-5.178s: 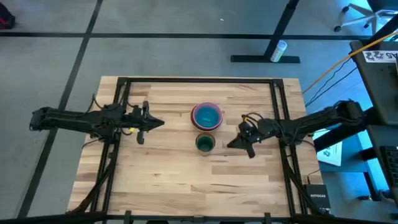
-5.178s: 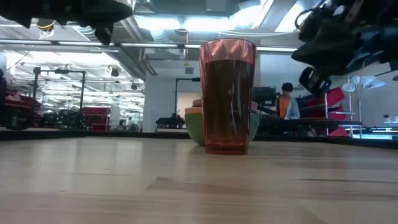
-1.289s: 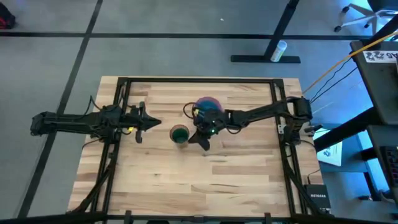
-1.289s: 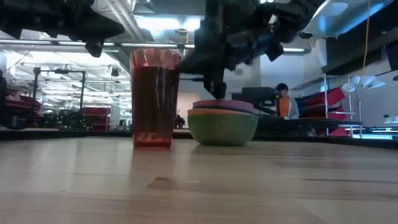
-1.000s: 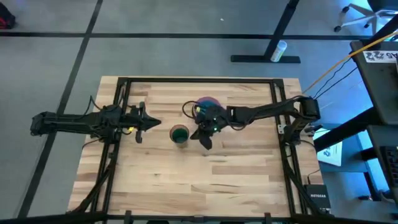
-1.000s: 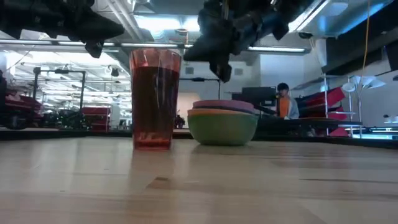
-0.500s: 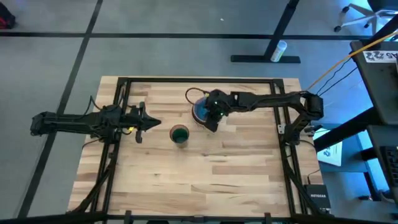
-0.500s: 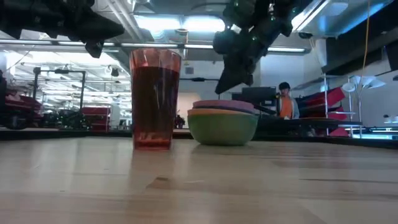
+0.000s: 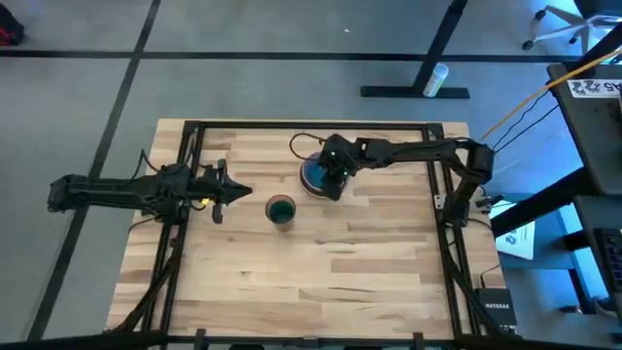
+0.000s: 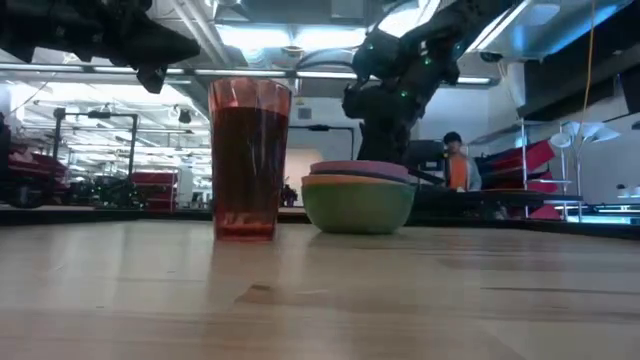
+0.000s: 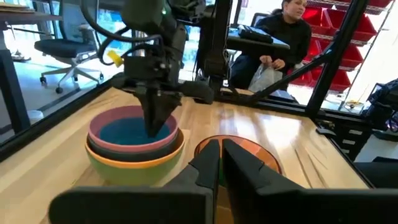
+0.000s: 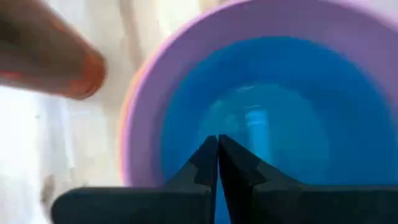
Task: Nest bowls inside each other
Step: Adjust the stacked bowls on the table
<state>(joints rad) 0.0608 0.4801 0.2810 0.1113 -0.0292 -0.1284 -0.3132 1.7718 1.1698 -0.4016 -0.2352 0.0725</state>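
Nesting appears complete: bowls (image 11: 134, 146) form one stack; right gripper (image 12: 217, 163), fingers pressed together empty, hangs over it; left gripper (image 11: 219, 163) likewise closed, waits aside.

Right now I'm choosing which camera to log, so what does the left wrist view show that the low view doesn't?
Only the left wrist view shows the bright blue bowl innermost in the stack, the right tool shut and dipping into it, and the left tool shut. Only the low view shows the orange-red cup at full height, beside the stack. Both show the nested bowls' pink rim and a person behind the table.
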